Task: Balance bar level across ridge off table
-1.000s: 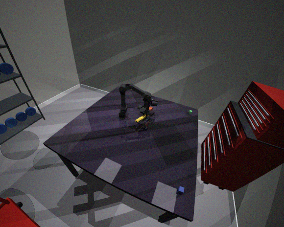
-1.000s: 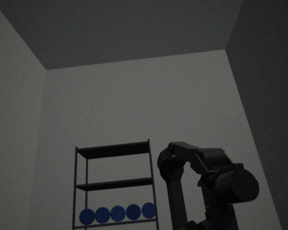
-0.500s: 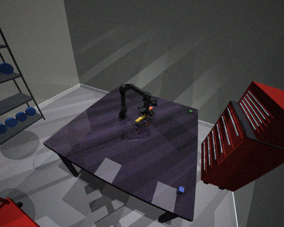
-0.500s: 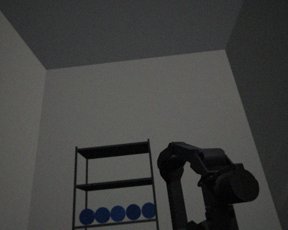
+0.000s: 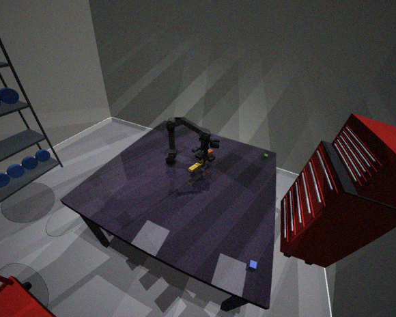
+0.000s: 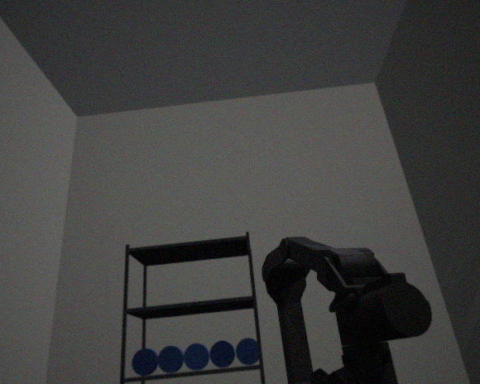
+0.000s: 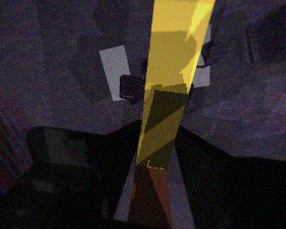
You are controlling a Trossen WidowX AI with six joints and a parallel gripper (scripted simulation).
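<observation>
The bar is long and yellow, with an orange block at its other end. My gripper is shut on the bar, with its dark fingers on either side of it. The bar looks raised above the table; its tilt is hard to judge. I cannot make out the ridge clearly in the top view. In the wrist view, a small dark block shows beside the bar and may be part of the ridge. Contact between bar and ridge is hidden. The exterior view shows only the upper arm.
A small green block is near the table's far right corner. A blue cube is near the front right corner. Two pale patches lie along the front edge. A red tool cabinet stands beyond the right edge.
</observation>
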